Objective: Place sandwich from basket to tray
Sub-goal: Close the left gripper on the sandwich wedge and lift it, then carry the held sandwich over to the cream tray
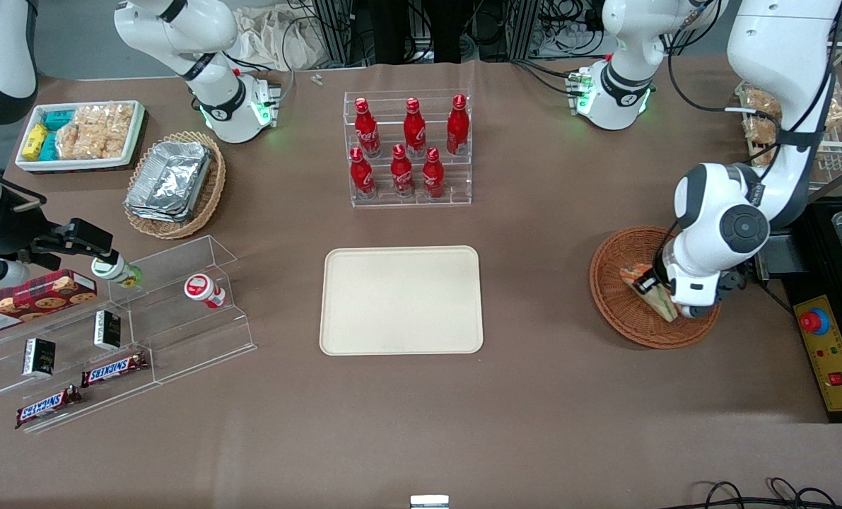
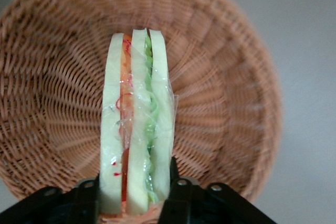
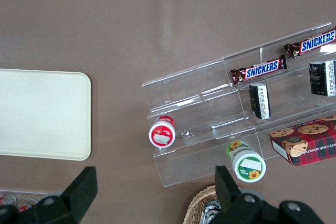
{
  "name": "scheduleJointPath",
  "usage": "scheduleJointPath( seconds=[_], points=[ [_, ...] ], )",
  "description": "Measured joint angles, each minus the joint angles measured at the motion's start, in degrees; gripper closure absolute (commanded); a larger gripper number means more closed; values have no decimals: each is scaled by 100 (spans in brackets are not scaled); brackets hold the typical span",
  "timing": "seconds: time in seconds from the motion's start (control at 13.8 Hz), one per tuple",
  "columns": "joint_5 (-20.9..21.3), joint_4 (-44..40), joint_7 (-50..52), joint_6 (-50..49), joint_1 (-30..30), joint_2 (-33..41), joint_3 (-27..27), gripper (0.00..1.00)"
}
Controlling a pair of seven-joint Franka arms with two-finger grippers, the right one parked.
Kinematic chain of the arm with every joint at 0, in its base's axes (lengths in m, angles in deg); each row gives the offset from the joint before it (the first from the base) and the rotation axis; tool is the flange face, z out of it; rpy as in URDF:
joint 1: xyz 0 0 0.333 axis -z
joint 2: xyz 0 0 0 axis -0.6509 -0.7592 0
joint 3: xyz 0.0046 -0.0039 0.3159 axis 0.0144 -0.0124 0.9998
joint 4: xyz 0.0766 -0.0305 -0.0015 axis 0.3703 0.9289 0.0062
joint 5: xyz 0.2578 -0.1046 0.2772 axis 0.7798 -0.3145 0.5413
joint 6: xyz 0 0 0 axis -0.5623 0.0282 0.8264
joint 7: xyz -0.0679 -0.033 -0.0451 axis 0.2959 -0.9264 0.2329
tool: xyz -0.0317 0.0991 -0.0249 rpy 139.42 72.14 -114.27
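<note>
inside the basket [image 1: 629,322] the tool [image 1: 657,290] is clamped on the sandwich [image 1: 652,291]. wrist view shows fingers [image 2: 181,195] flanking its bread; front view hides that, shows tray [image 1: 401,300] well apart.

Robot lab: cable clutter [image 1: 421,28], emergency-stop box [image 1: 827,353], mock snack displays [image 1: 109,332]

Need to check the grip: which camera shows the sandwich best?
The left wrist view: the sandwich is near its middle, standing between the gripper fingers above the basket. The front view shows much of the sandwich, partly covered by the gripper; the right wrist view shows none.
</note>
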Motion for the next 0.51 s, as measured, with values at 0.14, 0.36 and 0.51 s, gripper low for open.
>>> scheduleJointPath(
  seconds=[0.14,0.36,0.51],
  points=[
    [14,-219,187,-31,29,4,-28,100],
    [18,-631,240,-709,31,45,-114,100],
    [20,-1434,268,-1748,34,80,-317,100]
  ],
)
